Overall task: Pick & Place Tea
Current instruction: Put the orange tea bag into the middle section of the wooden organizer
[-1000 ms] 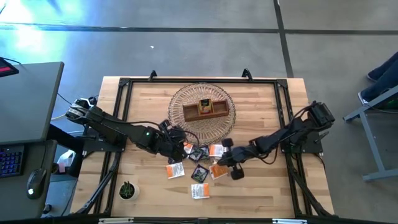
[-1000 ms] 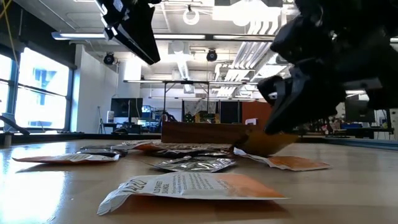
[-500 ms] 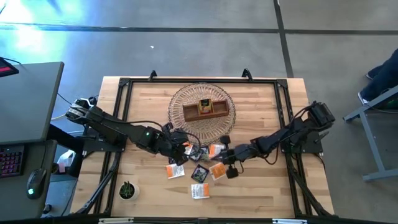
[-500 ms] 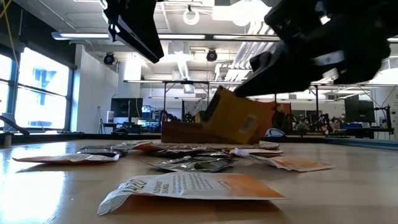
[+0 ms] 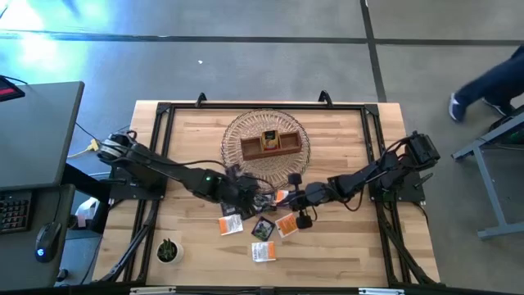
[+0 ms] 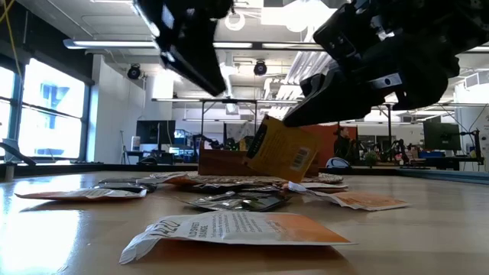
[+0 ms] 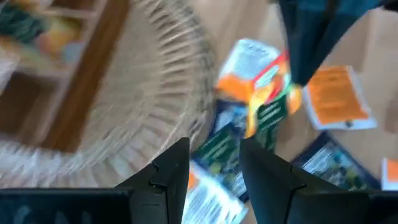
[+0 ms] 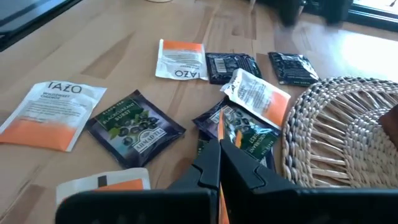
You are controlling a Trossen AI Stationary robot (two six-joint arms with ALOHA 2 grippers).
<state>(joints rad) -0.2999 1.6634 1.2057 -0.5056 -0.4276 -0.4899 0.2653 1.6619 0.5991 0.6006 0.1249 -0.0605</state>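
Orange sachet (image 6: 281,149) lifted higher, clamped by right gripper (image 6: 298,116); left gripper (image 5: 242,187) apart

Overhead; table-level; two wrist close-ups

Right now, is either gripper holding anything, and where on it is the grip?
The right gripper pinches an orange tea sachet by its top edge, lifted above the table. The left gripper is open and holds nothing.

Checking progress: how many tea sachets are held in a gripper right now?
1: an orange sachet, pinched by the right gripper above the pile beside the basket. Left gripper is open, empty.
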